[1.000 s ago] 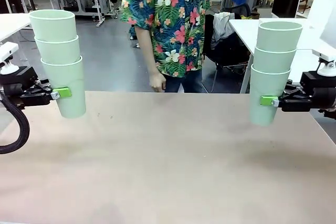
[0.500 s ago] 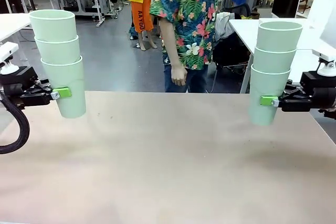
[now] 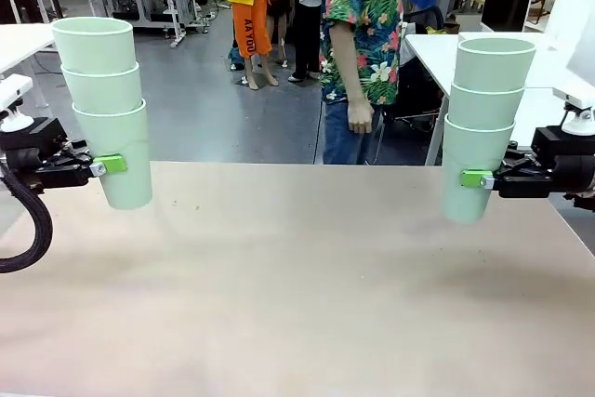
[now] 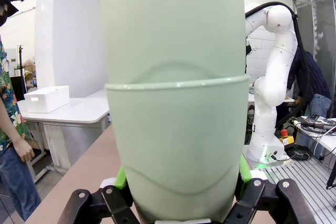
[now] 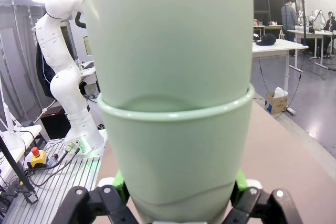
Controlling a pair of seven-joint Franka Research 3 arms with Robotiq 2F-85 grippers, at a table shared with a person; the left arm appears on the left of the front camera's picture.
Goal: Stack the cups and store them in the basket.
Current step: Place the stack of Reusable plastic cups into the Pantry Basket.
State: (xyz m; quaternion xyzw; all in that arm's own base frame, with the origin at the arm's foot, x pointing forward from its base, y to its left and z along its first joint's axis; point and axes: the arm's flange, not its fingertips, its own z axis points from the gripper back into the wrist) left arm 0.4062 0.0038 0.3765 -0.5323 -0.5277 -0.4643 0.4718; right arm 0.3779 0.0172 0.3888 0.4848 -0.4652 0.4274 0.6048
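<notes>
Two robot arms each held a stack of three pale mint-green cups upright above a bare tan desk (image 3: 297, 285). In the front view the left gripper (image 3: 117, 165) came in from the left edge; its fingers were clamped on the bottom cup of the left stack (image 3: 104, 109), a green pad pressed against the near wall of that cup; the base of the stack hung clear of the desk. The right gripper (image 3: 472, 178) came in from the right edge at about the same height; its fingers were clamped on the bottom cup of the right stack (image 3: 485, 127), which also hung clear of the desk; the two stacks were well apart, one near each side of the desk.

In the left wrist view the nested cups (image 4: 176, 103) rose between two black fingers with green pads (image 4: 122, 179), which touched the lowest cup on both sides. In the right wrist view the other stack (image 5: 173, 108) sat the same way between its green pads (image 5: 239, 182).

A person in a floral shirt (image 3: 367, 16) stood beyond the far edge of the desk, right of centre, one hand (image 3: 359, 119) hanging down, touching nothing. In the left wrist view a white rectangular basket (image 4: 46, 99) rested on a white side table (image 4: 79, 111) beyond the person, well away from both stacks.
</notes>
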